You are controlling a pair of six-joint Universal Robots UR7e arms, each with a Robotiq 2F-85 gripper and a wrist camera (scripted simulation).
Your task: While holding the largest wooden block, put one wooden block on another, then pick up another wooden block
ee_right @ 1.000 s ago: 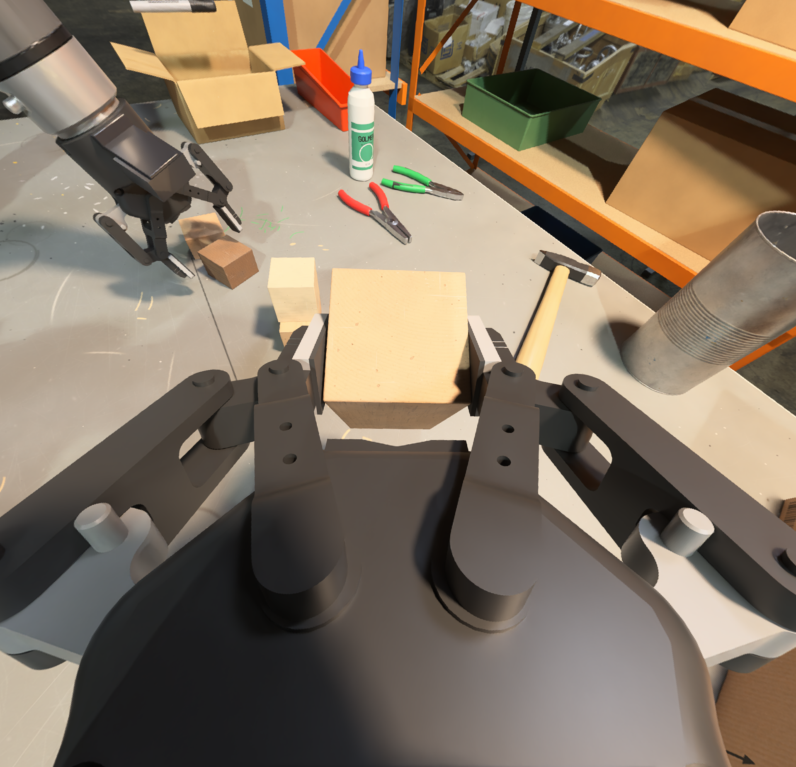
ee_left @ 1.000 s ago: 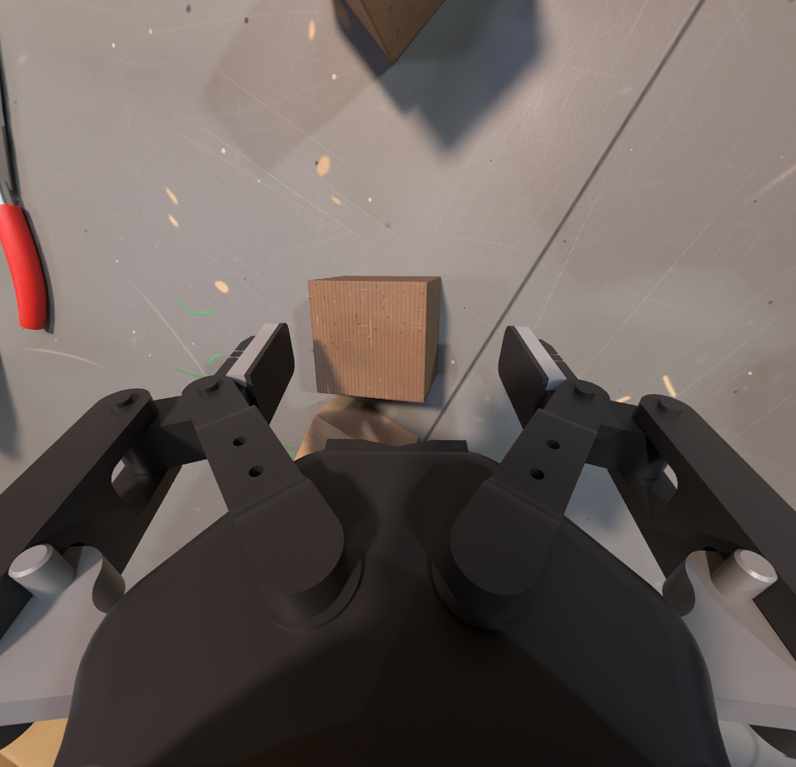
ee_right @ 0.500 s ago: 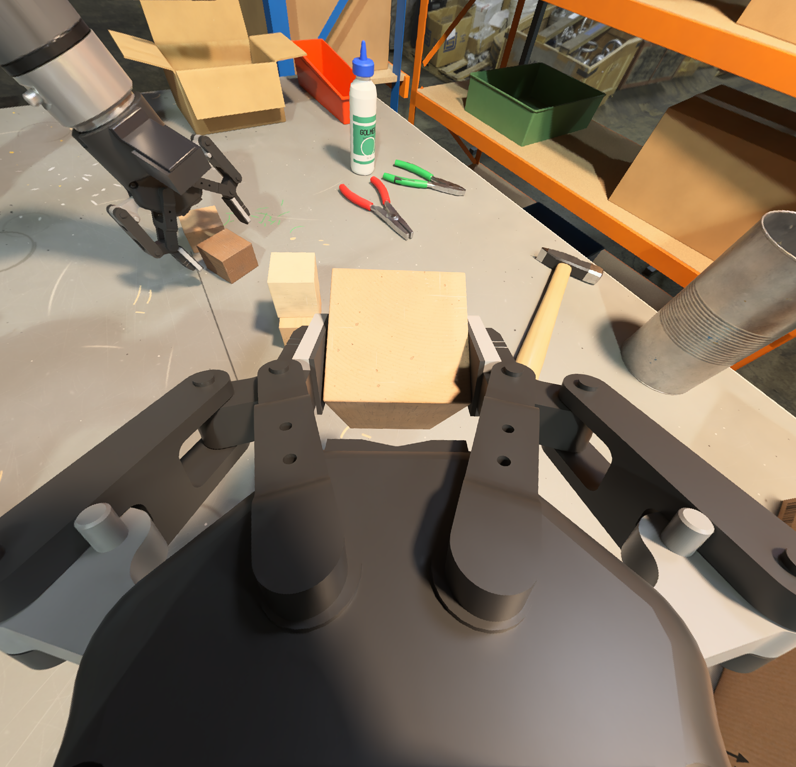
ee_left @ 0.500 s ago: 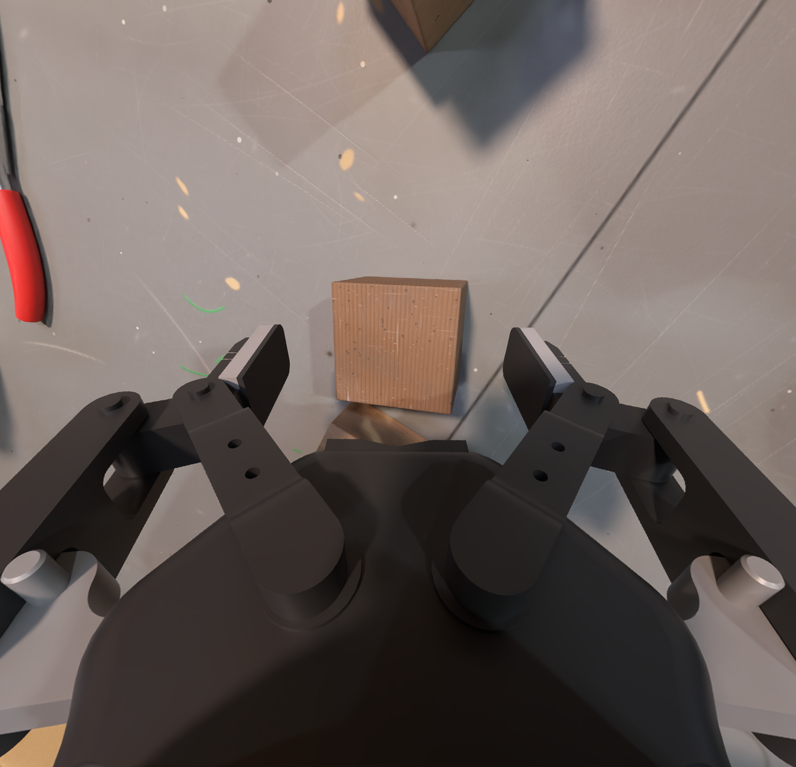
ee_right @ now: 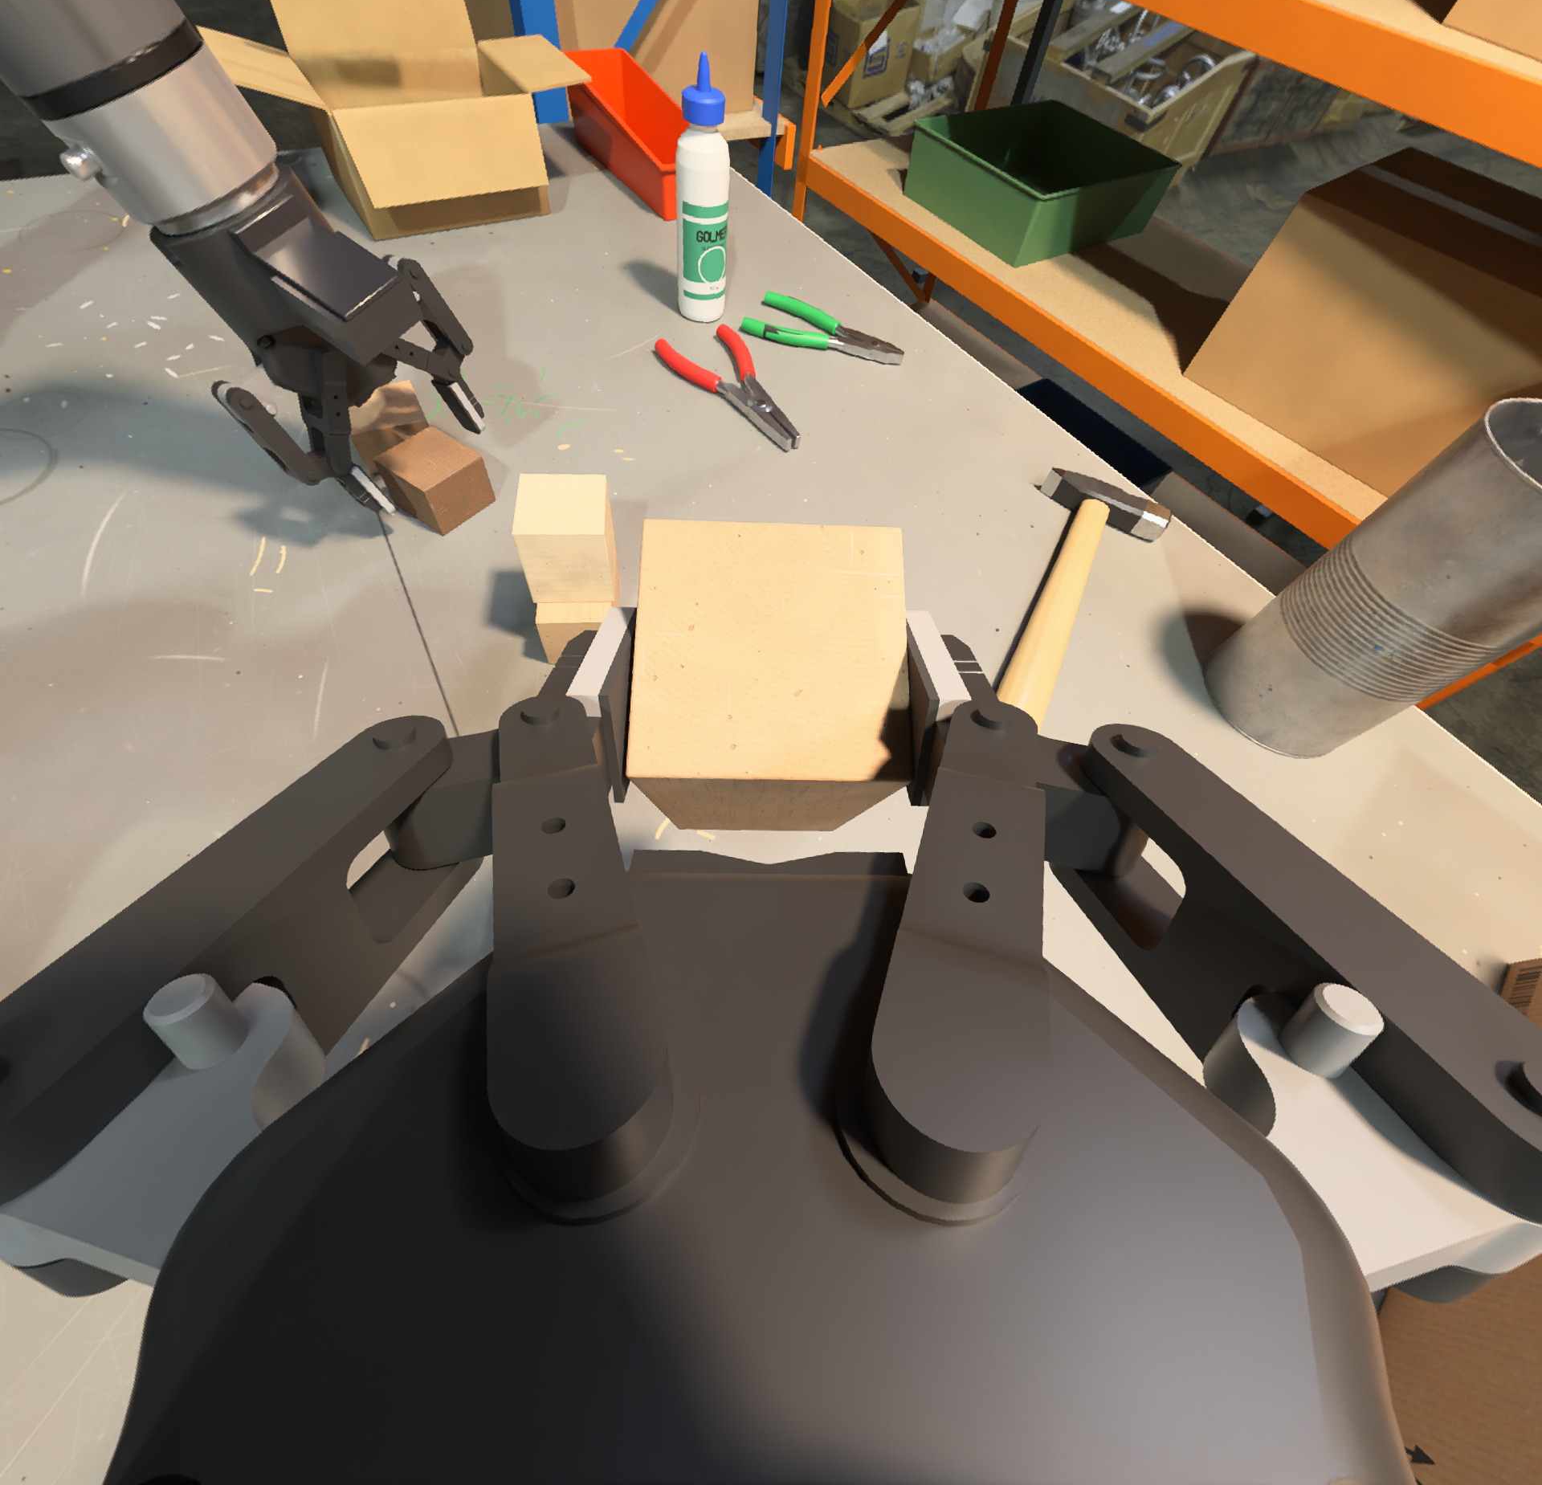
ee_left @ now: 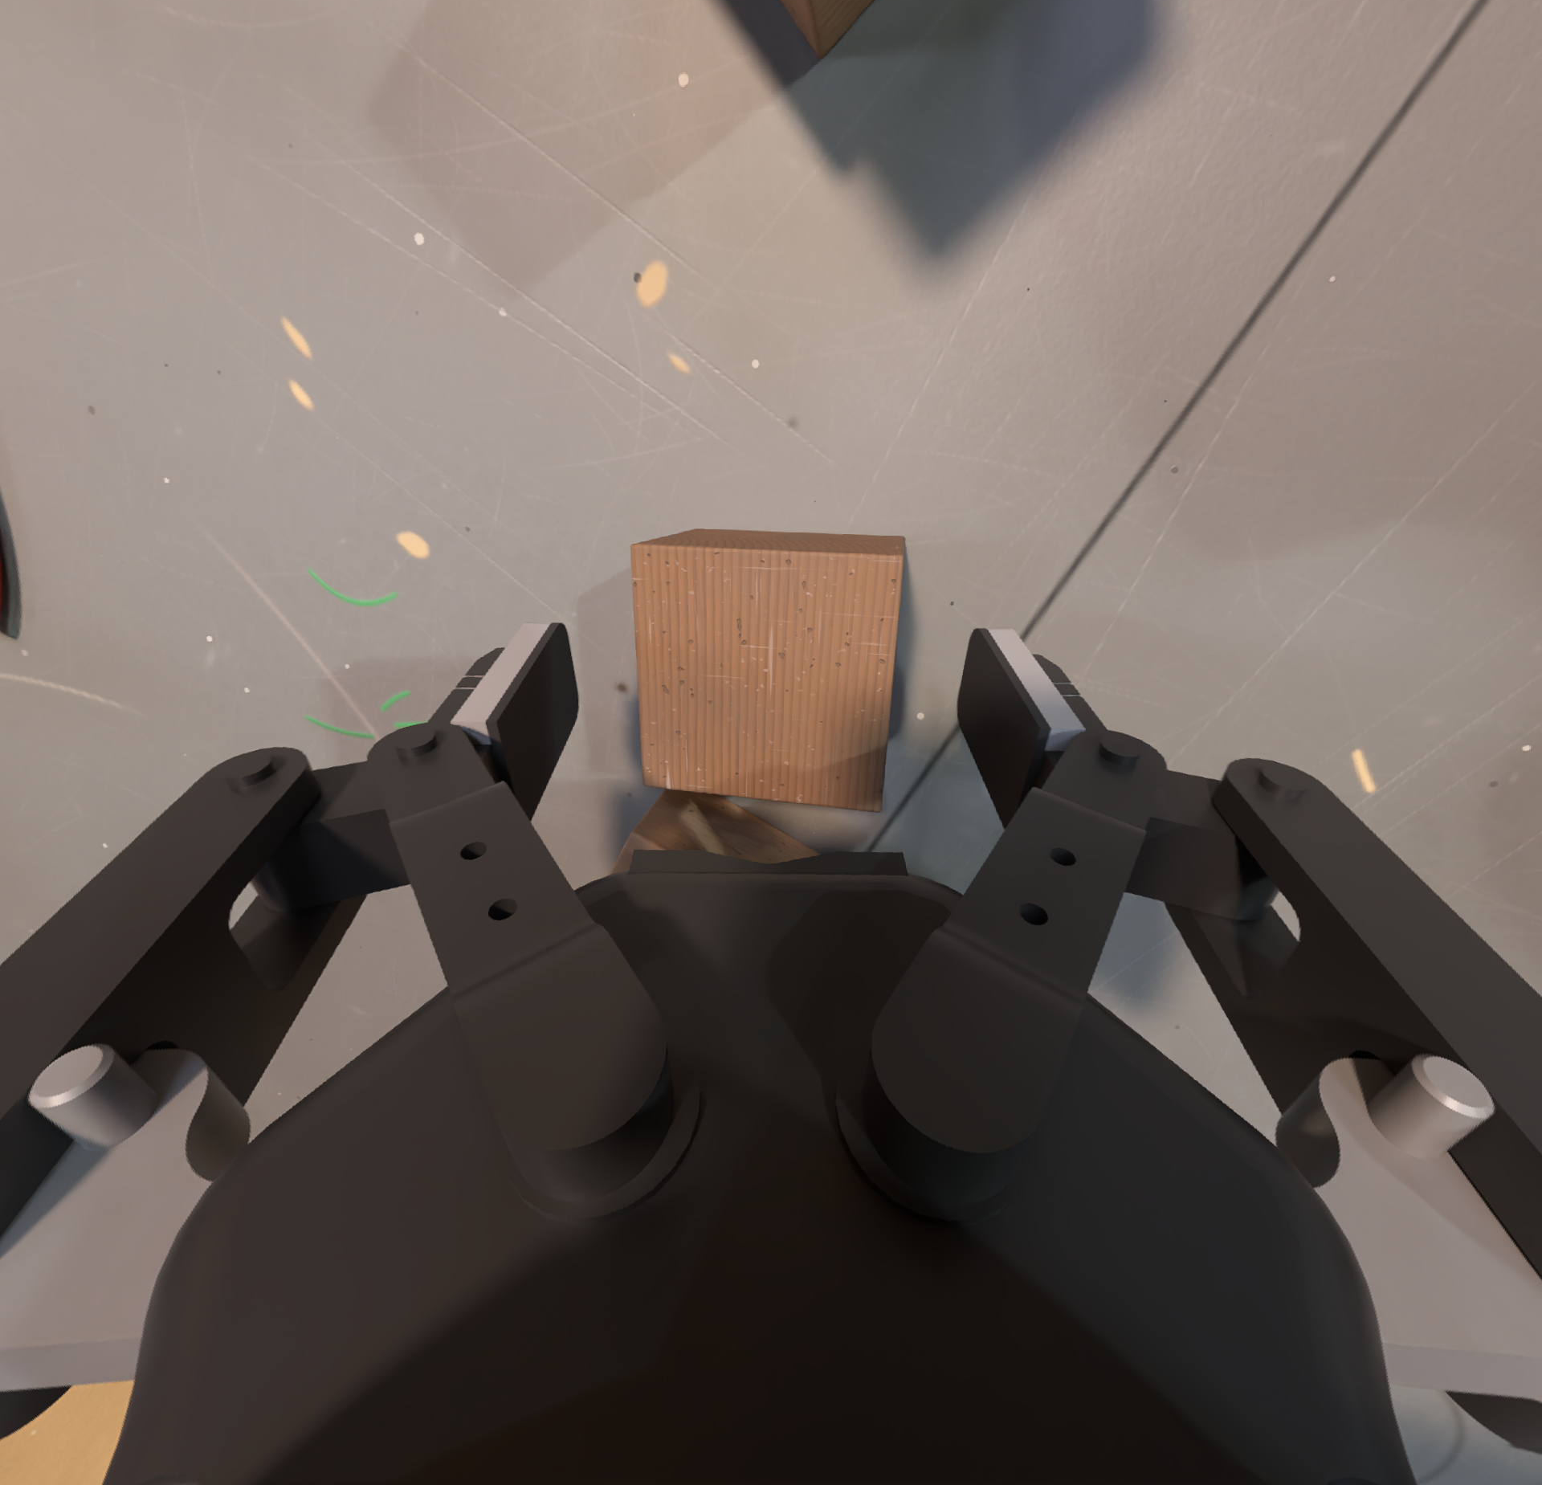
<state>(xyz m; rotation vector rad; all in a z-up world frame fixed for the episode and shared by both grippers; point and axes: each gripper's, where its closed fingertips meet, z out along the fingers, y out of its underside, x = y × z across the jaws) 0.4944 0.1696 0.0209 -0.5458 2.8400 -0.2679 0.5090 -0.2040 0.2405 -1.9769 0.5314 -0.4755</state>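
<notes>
My right gripper (ee_right: 768,661) is shut on the largest pale wooden block (ee_right: 768,635) and holds it above the table. Just left of it, a pale block (ee_right: 563,531) sits on a smaller pale block (ee_right: 571,631). My left gripper (ee_left: 768,677) is open and points down, its fingers on either side of a brown block (ee_left: 763,669) without touching it. In the right wrist view this gripper (ee_right: 420,458) hangs over the brown block (ee_right: 438,481). A tan block (ee_right: 388,414) lies just behind it, partly hidden by the gripper in the left wrist view (ee_left: 701,832).
On the grey table (ee_right: 209,694) are a glue bottle (ee_right: 703,210), red pliers (ee_right: 734,385), green pliers (ee_right: 822,331), a hammer (ee_right: 1060,602) and a metal cylinder (ee_right: 1402,594). A cardboard box (ee_right: 417,118) and a red bin (ee_right: 630,126) stand at the back. Orange shelving (ee_right: 1085,318) runs along the right.
My left gripper has moved closer over the brown block, which now sits centred between its open fingers. The right gripper still holds the large block in place.
</notes>
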